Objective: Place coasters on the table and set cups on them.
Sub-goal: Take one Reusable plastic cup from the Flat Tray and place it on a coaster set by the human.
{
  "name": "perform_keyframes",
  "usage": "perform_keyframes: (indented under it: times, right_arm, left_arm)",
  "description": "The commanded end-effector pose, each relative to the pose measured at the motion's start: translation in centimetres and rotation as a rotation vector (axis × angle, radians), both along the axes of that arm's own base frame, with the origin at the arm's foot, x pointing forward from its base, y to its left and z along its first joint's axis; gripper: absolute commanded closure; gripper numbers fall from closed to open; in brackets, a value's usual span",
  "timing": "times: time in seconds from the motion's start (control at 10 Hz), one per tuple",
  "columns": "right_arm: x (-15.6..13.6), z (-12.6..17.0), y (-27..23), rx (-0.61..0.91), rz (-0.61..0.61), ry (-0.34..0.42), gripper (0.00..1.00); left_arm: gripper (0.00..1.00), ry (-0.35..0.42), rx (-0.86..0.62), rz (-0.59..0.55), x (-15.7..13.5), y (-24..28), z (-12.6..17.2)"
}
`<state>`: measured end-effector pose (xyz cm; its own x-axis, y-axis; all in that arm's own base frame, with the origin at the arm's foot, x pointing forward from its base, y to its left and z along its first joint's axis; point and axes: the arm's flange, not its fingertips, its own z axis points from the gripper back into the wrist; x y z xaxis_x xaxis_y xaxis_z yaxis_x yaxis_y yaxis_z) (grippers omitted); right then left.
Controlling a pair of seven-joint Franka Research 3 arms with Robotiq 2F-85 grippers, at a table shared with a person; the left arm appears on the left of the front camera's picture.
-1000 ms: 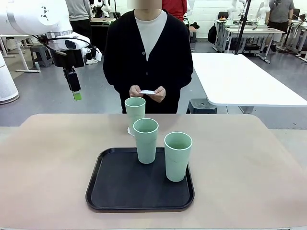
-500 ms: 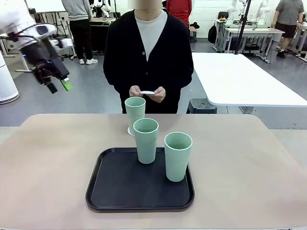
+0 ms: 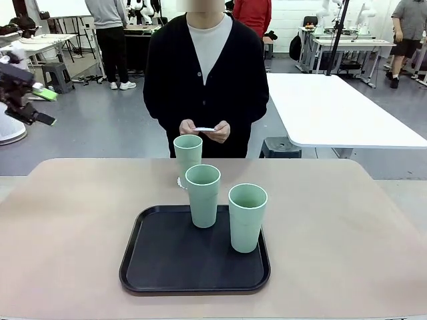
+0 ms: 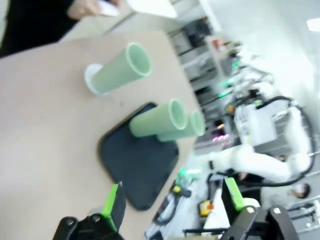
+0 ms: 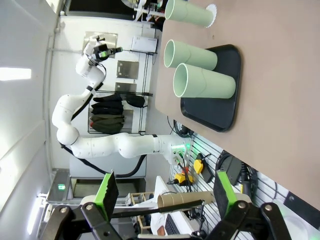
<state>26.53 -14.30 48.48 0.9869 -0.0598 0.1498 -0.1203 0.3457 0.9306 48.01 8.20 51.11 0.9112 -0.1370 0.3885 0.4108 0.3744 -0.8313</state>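
Mint cups (image 3: 203, 195), two on black tray (image 3: 160, 260), third on coaster (image 4: 88, 75), left pincer (image 4: 171, 196), right pincer (image 5: 166, 191) (both spread)

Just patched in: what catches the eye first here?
Two green cups stand on the black tray in the middle of the table; a third cup stands behind it on a white coaster. The person at the far side holds another coaster, and the left end effector hangs open, high at left.

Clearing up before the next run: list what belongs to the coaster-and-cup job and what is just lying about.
Job: far cup; its coaster; two nearer cups; black tray; white piece the person holds, likely a coaster; beige table.
Lying about: white table; grey stool.
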Motion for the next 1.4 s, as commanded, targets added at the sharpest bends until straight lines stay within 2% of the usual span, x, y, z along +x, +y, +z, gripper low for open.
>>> perform_keyframes:
  times: [0.0,0.4,0.8,1.1,1.3]
  right_arm:
    - [0.0,0.0,0.0,0.007,0.006,-0.006,0.0]
    - [0.0,0.0,0.0,0.007,0.006,-0.006,0.0]
    - [0.0,0.0,0.0,0.007,0.006,-0.006,0.0]
    - [0.0,0.0,0.0,0.007,0.006,-0.006,0.0]
    - [0.0,0.0,0.0,0.007,0.006,-0.006,0.0]
  left_arm:
    - [0.0,0.035,-0.152,-0.063,-1.4,3.1,-2.8]
    - [0.0,0.055,-0.284,-0.004,-3.4,7.3,-5.3]
    - [0.0,0.141,-0.227,0.027,-3.6,8.1,-6.8]
    - [0.0,0.144,-0.188,0.015,-3.3,7.2,-6.3]
    - [0.0,0.128,-0.238,0.025,-3.5,8.2,-7.1]
